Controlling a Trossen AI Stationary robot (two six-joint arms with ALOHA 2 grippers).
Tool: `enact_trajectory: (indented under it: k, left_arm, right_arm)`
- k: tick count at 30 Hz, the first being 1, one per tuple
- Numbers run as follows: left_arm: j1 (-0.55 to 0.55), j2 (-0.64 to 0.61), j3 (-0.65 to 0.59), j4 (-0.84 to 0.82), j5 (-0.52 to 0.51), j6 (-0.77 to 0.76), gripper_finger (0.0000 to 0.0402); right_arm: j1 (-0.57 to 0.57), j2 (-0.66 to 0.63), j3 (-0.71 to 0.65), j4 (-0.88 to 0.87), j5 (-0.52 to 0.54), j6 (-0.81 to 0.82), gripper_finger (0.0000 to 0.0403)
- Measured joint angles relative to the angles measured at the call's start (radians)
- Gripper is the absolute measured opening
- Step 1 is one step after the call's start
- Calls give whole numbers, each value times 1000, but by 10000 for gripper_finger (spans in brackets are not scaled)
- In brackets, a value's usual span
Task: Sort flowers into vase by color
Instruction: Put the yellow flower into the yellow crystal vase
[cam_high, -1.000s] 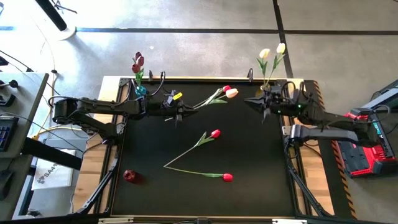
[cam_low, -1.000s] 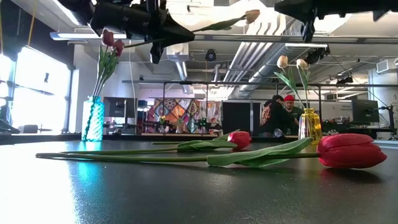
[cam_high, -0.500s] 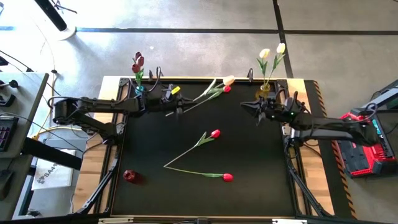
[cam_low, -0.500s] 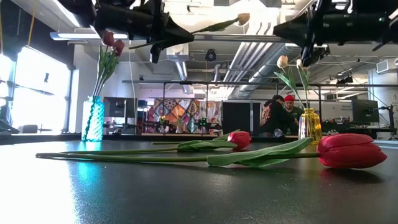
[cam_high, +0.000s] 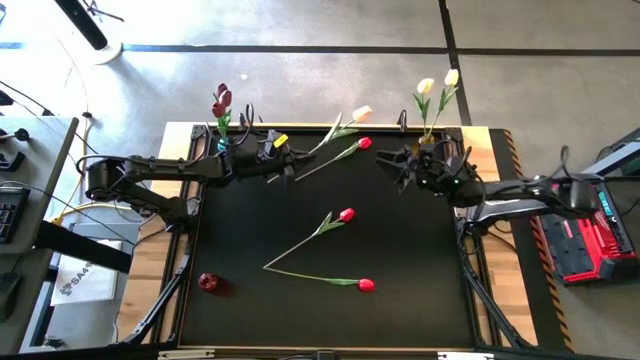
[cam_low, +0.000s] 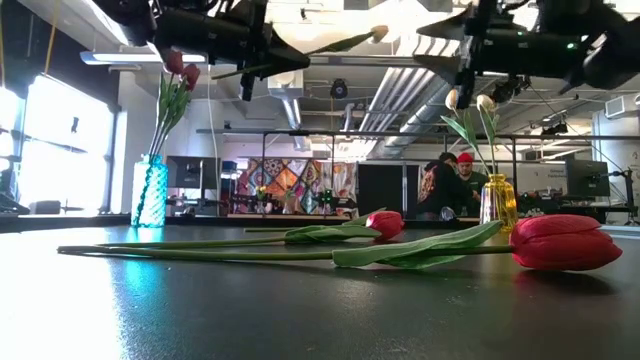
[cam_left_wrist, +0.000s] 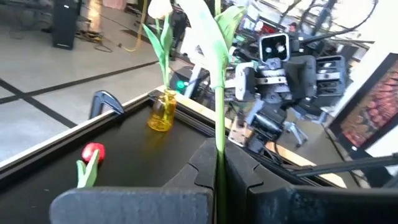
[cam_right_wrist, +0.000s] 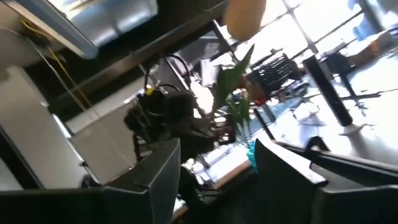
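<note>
Black table (cam_high: 400, 250), right tool (cam_high: 400, 166) now open

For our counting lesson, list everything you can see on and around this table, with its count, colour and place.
table: 1, black, centre
blue vase: 1, far left corner
dark tulips: at least 2, dark red, in blue vase
yellow vase: 1, far right corner
cream tulips: 2, in yellow vase
red tulips: 3, lying on table
held tulip: 1, cream, in the air
red thing: 1, near left edge
person: 1 sure, red cap, room behind
left hand: shut on held tulip's stem
right hand: open, empty, by yellow vase
</note>
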Motion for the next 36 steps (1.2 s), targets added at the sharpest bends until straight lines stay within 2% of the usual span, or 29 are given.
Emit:
enact_trajectory:
  k: [4, 13, 19, 24, 31, 36]
  left_arm:
    - [-7, 0, 0, 18, -18, 0, 0]
    - [-20, 5, 0, 50, -17, 49, 0]
    - [-20, 5, 0, 56, -14, 53, 0]
    - [-26, 5, 0, 52, -13, 56, 0]
    - [-32, 5, 0, 45, -10, 60, 0]
    - [-32, 5, 0, 44, -10, 60, 0]
  right_arm:
    - [0, 117, 64, 71, -43, 23, 194]
    - [0, 372, 316, 73, -162, -7, 182]
    - [3, 519, 456, 72, -206, 45, 170]
    - [18, 594, 537, 72, -196, 48, 158]
    - [37, 618, 553, 66, -49, 47, 118]
    - [39, 618, 553, 52, -5, 41, 84]
